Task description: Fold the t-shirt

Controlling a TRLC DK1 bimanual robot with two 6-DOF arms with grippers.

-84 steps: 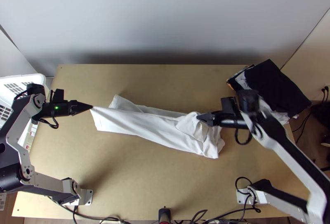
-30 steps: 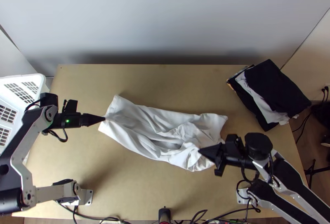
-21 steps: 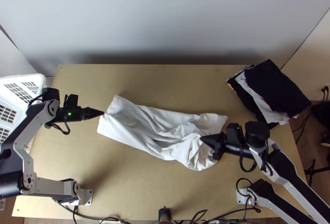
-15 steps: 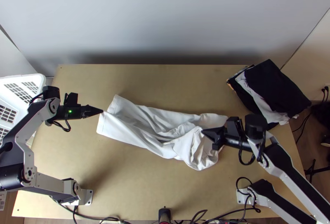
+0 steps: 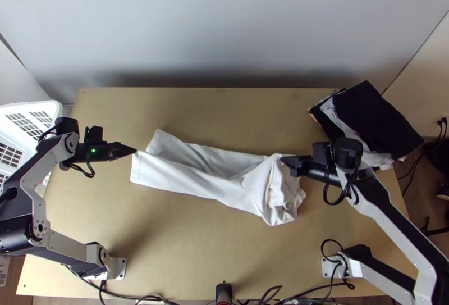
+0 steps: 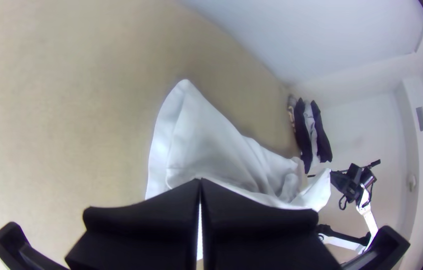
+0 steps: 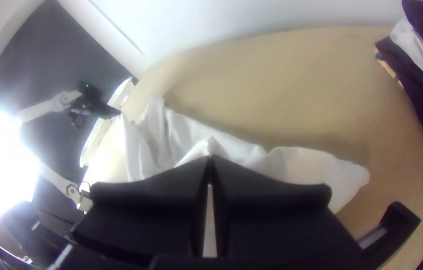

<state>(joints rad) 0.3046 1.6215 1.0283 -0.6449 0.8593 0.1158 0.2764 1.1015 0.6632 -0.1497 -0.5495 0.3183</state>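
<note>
In the top view my left gripper (image 5: 133, 150) is shut on the left end of the white t-shirt (image 5: 191, 178). My right gripper (image 5: 283, 159) is shut on the shirt's right part, which is raised and bunched. Between them the near edge is drawn fairly straight, with a hollow of loose cloth behind it. In the left wrist view the fingertips of my left gripper (image 6: 200, 181) meet over the white t-shirt (image 6: 211, 140). The right wrist view has my right gripper (image 7: 210, 159) pinching a peak of the t-shirt (image 7: 301, 167).
A stack of dark and light folded clothes (image 5: 373, 117) lies at the table's back right corner. A white slotted basket (image 5: 56, 108) stands beyond the left edge. Bare tabletop (image 5: 185, 243) lies in front of the shirt, and more behind it.
My right gripper has moved up the picture and slightly right with its cloth. My left gripper has shifted slightly left. The shirt's near side has been drawn straighter.
</note>
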